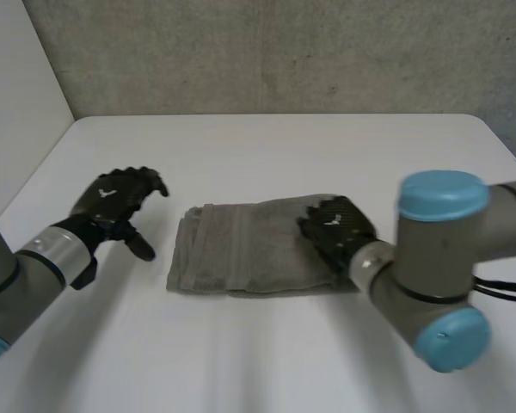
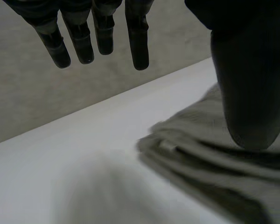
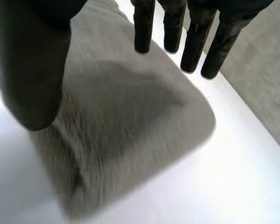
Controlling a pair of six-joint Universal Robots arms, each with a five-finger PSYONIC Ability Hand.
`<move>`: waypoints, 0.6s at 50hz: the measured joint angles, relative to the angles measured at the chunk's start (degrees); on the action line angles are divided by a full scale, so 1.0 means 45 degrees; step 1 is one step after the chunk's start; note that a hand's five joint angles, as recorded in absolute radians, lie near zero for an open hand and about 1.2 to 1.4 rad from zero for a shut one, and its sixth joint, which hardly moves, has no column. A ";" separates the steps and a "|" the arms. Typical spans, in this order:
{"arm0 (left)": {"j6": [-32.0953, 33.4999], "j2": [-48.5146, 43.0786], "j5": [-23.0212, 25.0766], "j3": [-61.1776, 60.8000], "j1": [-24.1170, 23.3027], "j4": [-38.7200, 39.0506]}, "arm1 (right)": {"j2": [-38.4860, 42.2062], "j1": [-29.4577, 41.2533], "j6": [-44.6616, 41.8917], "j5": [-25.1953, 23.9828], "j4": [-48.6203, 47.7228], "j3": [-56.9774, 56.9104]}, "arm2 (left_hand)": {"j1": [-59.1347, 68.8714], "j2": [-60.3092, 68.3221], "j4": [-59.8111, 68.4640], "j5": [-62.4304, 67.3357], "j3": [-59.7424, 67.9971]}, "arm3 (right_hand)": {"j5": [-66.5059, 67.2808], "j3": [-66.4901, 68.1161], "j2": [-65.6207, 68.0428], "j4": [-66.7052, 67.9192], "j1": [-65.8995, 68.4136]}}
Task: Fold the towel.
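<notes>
Grey towel (image 1: 241,249) folded in layers, flat on the white table (image 1: 267,155). Left hand (image 1: 116,200) near its left edge, clear of the cloth, fingers (image 2: 139,42) straight and apart from the thumb, holding nothing. Right hand (image 1: 337,228) over the towel's right end, fingers (image 3: 143,28) straight, thumb spread wide, nothing pinched.
</notes>
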 measured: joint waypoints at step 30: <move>-0.0093 -0.0093 0.0303 0.0387 -0.1258 -0.0091 | -0.1668 -0.2477 0.0075 -0.1290 -0.1174 0.2537 | 0.0000 -0.0001 -0.0001 0.0000 0.0001 | 1.2240 1.2511 1.2538 1.2484 1.1429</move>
